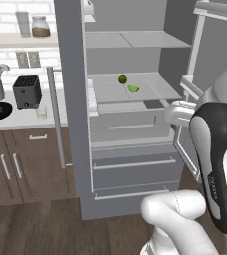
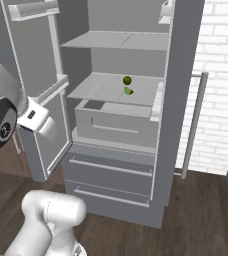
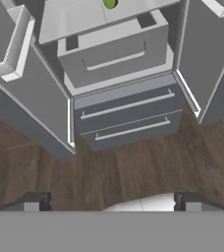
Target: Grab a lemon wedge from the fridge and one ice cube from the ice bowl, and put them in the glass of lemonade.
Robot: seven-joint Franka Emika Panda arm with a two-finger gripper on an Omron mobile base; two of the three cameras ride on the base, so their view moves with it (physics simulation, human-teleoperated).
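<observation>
Already open, the tall grey double-door fridge (image 1: pixel 130 149) shows the tiny bright green lemon wedge (image 1: pixel 133 88) on its middle shelf, at four o'clock from a dark olive round fruit (image 1: pixel 122 78). Wide-spread and empty, the two-finger gripper (image 3: pixel 111 201) hangs back; both pickups remain.

You had open air above the fridge (image 1: pixel 135 144) shelf; only the dark round fruit (image 1: pixel 123 78) sat just behind the lemon wedge (image 1: pixel 133 88), both doors swung wide.
</observation>
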